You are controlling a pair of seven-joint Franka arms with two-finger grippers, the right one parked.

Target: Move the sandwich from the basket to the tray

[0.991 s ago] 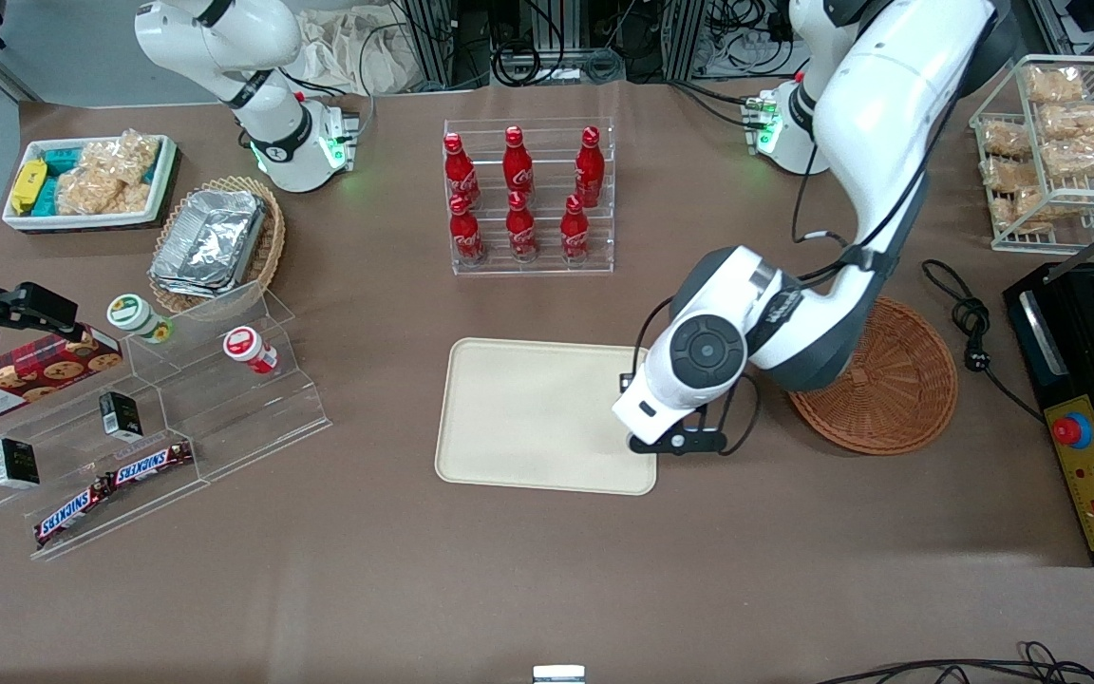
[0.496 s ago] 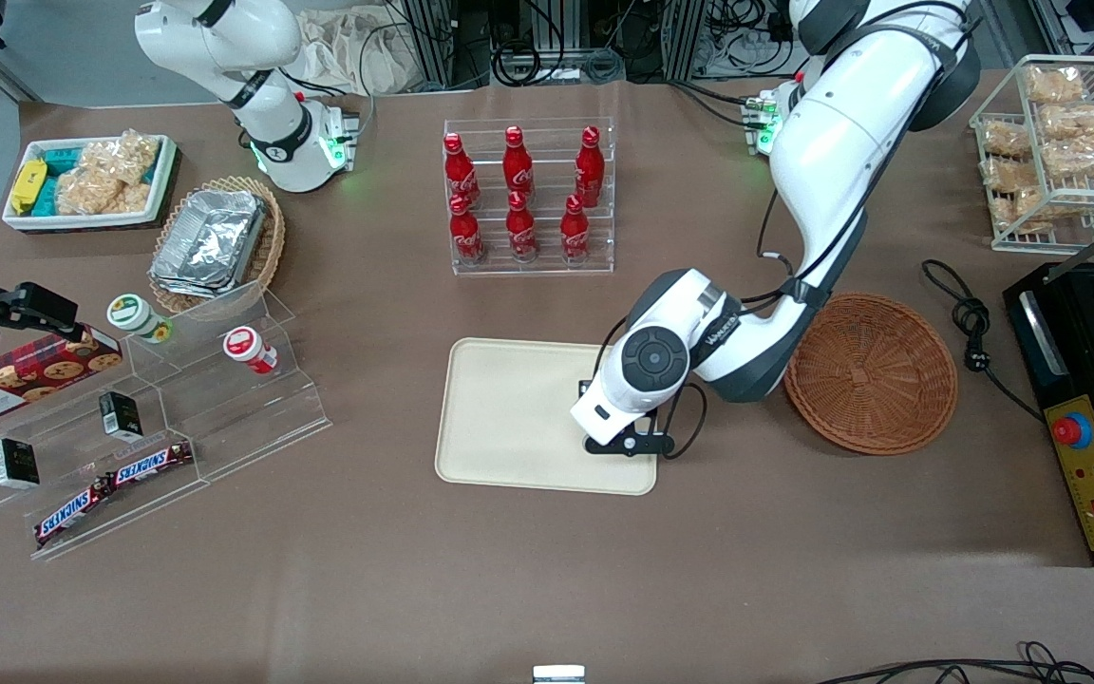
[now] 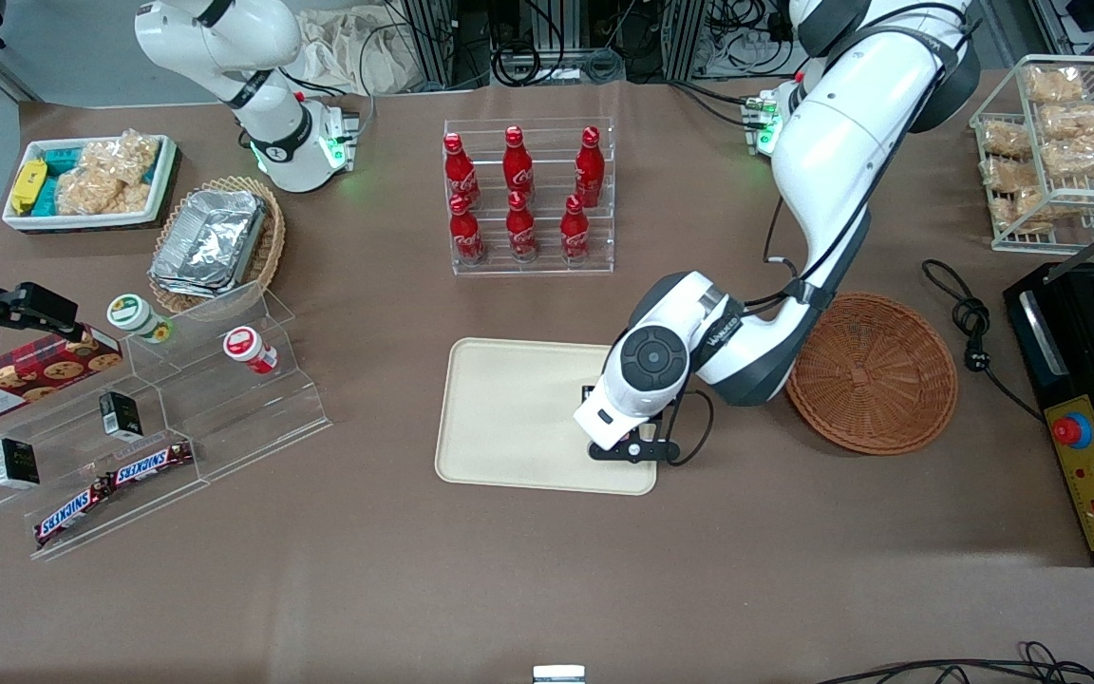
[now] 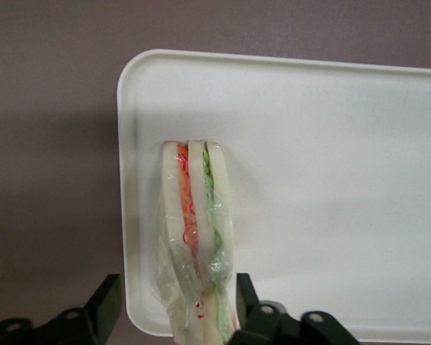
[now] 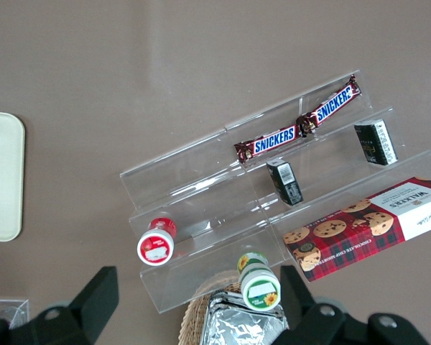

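Note:
The sandwich point(image 4: 197, 215), a pale wedge with orange-red and green layers in clear wrap, stands on edge on the cream tray point(image 4: 330, 180) close to one short rim. My left gripper point(image 4: 176, 287) is open around it. One finger point(image 4: 106, 302) stands clear of the wrap and the other finger point(image 4: 243, 291) is right beside the bread. In the front view the gripper point(image 3: 628, 446) hangs over the tray point(image 3: 509, 418) at the end nearest the reddish-brown basket point(image 3: 875, 385), and the wrist hides the sandwich. Nothing shows in the basket.
A clear rack of red bottles point(image 3: 528, 195) stands farther from the front camera than the tray. Stepped acrylic shelves with snacks point(image 3: 158, 418) lie toward the parked arm's end. A black appliance point(image 3: 1093, 399) and a wire rack point(image 3: 1060, 152) sit at the working arm's end.
The left arm swung from beside the basket to over the tray's end, uncovering the basket. In the last half second it came down a little, opened its gripper and shifted slightly nearer the front camera.

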